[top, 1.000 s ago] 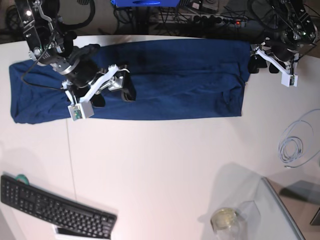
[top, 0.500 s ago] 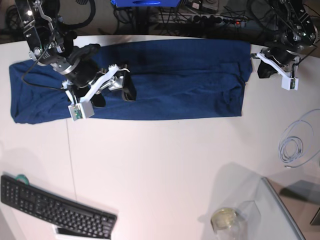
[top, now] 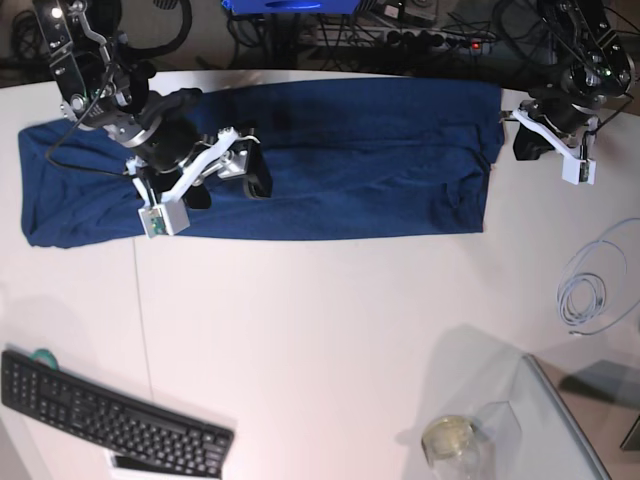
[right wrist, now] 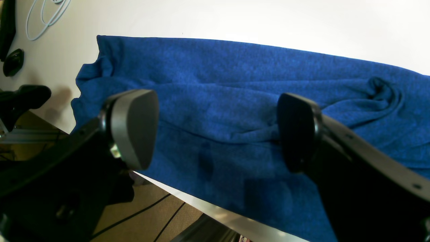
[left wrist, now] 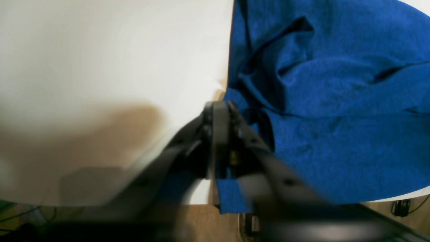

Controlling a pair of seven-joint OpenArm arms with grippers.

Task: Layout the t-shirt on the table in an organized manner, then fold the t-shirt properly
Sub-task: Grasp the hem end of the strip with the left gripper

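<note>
While the t-shirt (top: pixel 260 165) lies spread as a long dark blue band across the far part of the white worktop (top: pixel 330 340), your two arms sit at opposite ends of it. Your right gripper (right wrist: pixel 218 131) hangs over the cloth near the band's middle-left in the base view, its two pads (right wrist: pixel 134 127) standing wide apart with nothing between them and wrinkled fabric beneath. Your left gripper (left wrist: pixel 220 134) is at the shirt's other end, beside the worktop's far edge; its jaws are drawn nearly together, and a strip of blue fabric shows right at them, but they hold nothing. In the base view that gripper (top: pixel 532 140) sits just off the cloth's end. Nearer you lie a black keyboard (top: pixel 110 420), a coiled pale cable (top: pixel 590 290) and a glass panel (top: pixel 540 430).
</note>
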